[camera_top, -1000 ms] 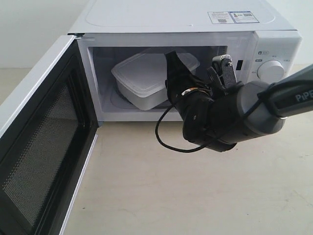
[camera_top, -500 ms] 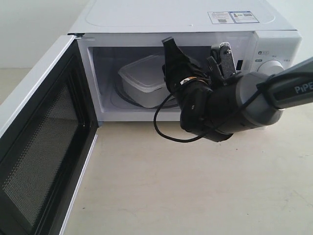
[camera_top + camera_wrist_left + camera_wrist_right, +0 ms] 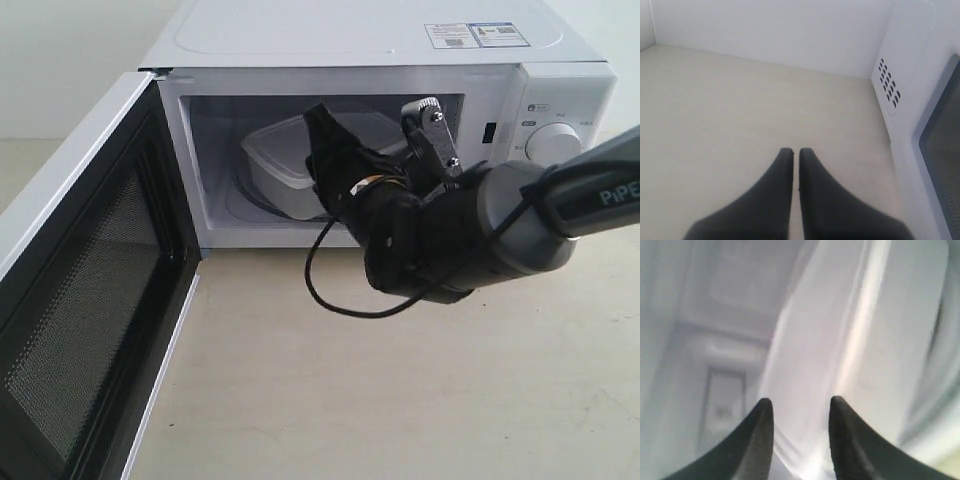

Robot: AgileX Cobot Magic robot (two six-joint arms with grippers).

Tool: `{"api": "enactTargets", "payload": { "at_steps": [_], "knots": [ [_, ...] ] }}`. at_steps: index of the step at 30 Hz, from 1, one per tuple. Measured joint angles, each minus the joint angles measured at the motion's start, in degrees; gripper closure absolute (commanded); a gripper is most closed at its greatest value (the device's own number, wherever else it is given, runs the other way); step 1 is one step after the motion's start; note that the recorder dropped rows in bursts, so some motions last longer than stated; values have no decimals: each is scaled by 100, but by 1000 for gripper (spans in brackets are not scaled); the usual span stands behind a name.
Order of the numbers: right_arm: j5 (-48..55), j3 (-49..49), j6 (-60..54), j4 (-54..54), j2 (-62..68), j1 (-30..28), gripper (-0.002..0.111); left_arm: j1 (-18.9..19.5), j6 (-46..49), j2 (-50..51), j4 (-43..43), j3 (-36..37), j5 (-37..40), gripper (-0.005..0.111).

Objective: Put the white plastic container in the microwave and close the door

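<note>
One white plastic container (image 3: 272, 165), lying diagonally

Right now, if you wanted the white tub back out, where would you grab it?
Probably the white plastic container by its near rim, facing the opening. Come straight in from the front, past the open door: the walls of the microwave close off its other sides, and that rim juts out enough to pinch.

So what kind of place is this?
Probably a robot test bench, not a home kitchen: one microwave on a pale table, a plain white wall, and the right gripper at its opening.
</note>
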Motion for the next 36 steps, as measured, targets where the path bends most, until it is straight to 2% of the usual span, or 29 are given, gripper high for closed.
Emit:
{"api": "enactTargets", "payload": {
  "at_steps": [9, 15, 20, 24, 28, 30, 36],
  "knots": [
    [0, 1156, -29, -1096, -498, 151, 77, 0, 0, 0, 0, 0, 0, 102],
    [273, 1816, -743, -2240, -1178, 151, 109, 0, 0, 0, 0, 0, 0, 102],
    [833, 2049, -1623, -3843, -1521, 151, 108, 0, 0, 0, 0, 0, 0, 102],
    [1052, 2093, -2444, -4398, -1536, 151, 108, 0, 0, 0, 0, 0, 0, 102],
    [777, 2097, -3672, -4373, -1546, 151, 108, 0, 0, 0, 0, 0, 0, 102],
    [210, 2097, -4346, -3672, -1493, 151, 108, 0, 0, 0, 0, 0, 0, 102],
    [-960, 2097, -4473, -2436, -868, 151, 108, 0, 0, 0, 0, 0, 0, 102]
  ]
}}
